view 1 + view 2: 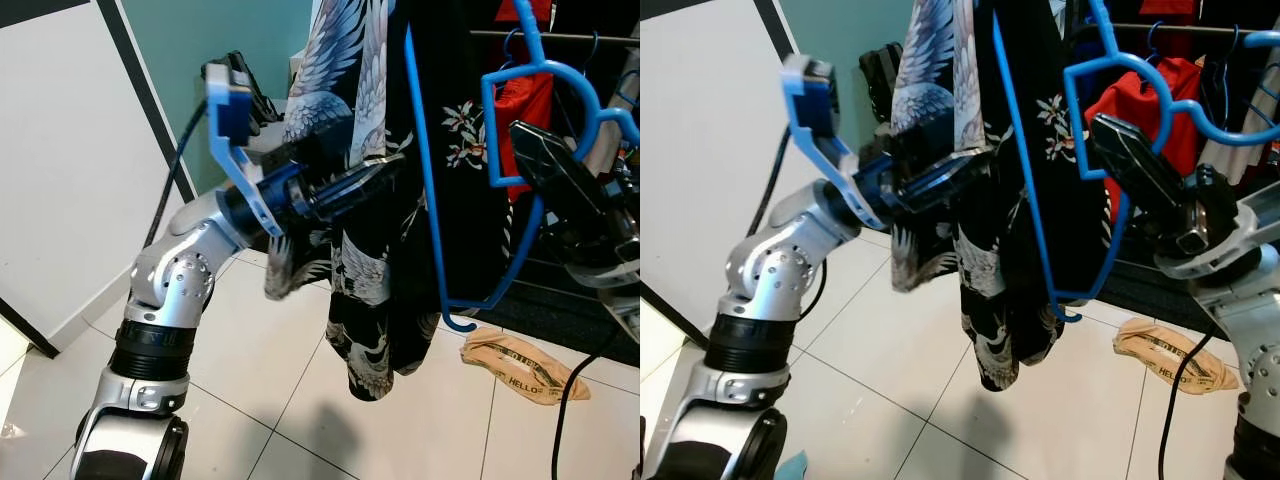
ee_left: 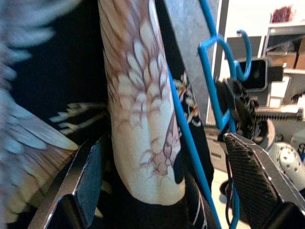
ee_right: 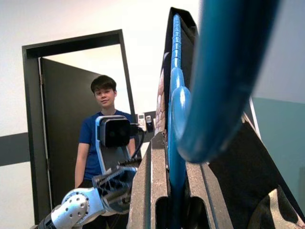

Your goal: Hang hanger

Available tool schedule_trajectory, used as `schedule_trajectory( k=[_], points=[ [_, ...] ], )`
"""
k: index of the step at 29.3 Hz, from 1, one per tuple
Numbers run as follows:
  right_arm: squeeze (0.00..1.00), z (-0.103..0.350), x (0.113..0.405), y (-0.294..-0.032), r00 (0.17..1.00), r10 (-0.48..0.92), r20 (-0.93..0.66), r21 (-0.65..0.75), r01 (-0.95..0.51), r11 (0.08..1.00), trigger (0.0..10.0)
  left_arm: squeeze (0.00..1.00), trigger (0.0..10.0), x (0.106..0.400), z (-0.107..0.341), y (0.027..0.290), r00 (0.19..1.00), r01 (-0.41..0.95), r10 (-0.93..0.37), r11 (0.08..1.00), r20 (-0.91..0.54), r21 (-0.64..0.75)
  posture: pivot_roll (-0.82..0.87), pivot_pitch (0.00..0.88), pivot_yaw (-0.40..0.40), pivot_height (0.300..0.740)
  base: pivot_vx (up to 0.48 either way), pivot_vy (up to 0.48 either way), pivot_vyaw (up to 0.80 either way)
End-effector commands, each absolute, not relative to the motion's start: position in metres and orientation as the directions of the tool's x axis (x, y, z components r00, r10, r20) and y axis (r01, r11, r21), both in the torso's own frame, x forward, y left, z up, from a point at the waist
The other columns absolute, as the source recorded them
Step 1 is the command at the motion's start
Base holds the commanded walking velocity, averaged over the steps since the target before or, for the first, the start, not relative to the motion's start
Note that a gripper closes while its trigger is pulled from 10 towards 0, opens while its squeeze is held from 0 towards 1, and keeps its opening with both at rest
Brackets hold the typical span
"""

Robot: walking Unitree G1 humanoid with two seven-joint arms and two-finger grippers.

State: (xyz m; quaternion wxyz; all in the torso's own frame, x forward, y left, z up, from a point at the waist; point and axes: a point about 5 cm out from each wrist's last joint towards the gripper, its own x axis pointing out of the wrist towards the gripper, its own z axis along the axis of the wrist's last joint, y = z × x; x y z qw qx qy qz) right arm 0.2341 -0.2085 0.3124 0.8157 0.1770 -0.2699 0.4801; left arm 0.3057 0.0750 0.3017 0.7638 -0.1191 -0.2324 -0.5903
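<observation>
Right now my right gripper (image 1: 1140, 165) is clamped on the blue hanger (image 1: 1025, 190), which hangs long-axis down below the rail (image 1: 560, 38); left gripper (image 2: 157, 191), fingers apart, straddles the robe (image 1: 370, 200).

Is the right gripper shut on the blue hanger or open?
Shut. In the right wrist view the right gripper has both fingers pressed against the blue hanger between them.
</observation>
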Motion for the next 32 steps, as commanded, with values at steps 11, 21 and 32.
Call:
schedule_trajectory(
  k=[11, 21, 32],
  points=[
    [0.0, 0.321, 0.227, -0.205, 0.337, 0.703, 0.626, -0.021, -0.894, 0.447, 10.0, 0.0, 0.0, 0.313, 0.306, 0.08, 0.278, 0.921, -0.833, 0.373, 0.479, 0.114, -0.07, 0.021, 0.09, 0.74, 0.0, 0.0, 0.0],
    [0.0, 0.318, 0.228, -0.208, 0.372, 0.709, 0.599, -0.022, -0.878, 0.478, 10.0, 0.0, 0.0, 0.314, 0.33, 0.11, 0.277, 0.898, -0.802, 0.412, 0.529, 0.154, -0.07, 0.021, 0.088, 0.74, 0.0, 0.0, 0.0],
    [0.0, 0.291, 0.23, -0.251, 0.644, 0.673, 0.364, -0.019, -0.717, 0.696, 10.0, 0.0, 0.5, 0.294, 0.448, 0.182, 0.072, 0.973, -0.528, 0.225, 0.846, 0.058, -0.04, 0.056, 0.101, 0.74, 0.0, 0.0, 0.0]
  ],
)
